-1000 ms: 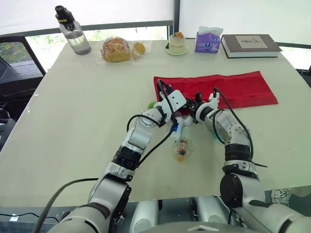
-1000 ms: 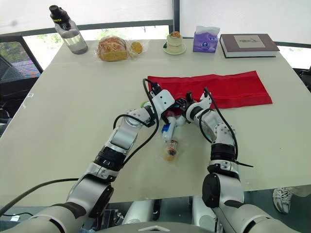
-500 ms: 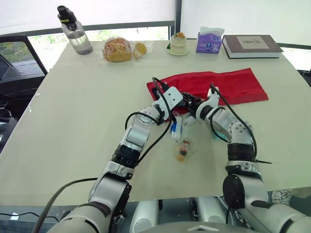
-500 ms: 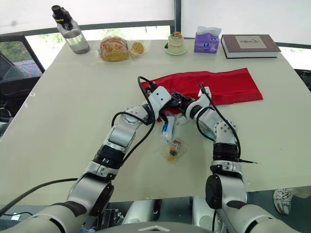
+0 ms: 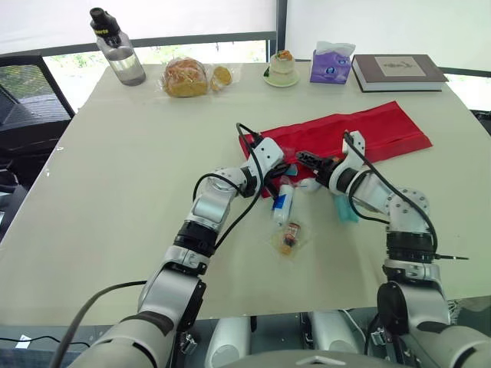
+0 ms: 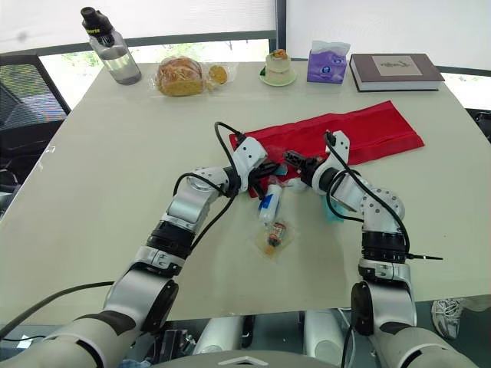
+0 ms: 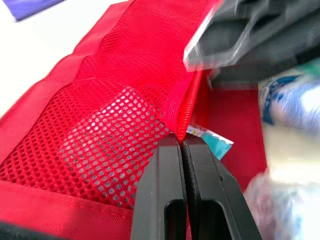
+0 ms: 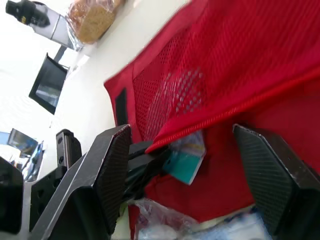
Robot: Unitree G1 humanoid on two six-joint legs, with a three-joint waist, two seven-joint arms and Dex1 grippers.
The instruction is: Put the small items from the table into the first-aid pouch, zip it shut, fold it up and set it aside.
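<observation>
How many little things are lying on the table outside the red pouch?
4 I can see: a white tube, a white wrapped roll just right of it, a clear packet nearer the robot, and a teal thing beside the right arm. More may hide by the pouch.

Ranged along the far side, from the robot's left to its right: a clear water bottle (image 5: 119,54), bagged bread (image 5: 184,77), a small dessert cup (image 5: 281,65), a purple tissue pack (image 5: 330,63) and a closed book (image 5: 399,70). A black chair (image 5: 23,100) stands off the left corner.
</observation>
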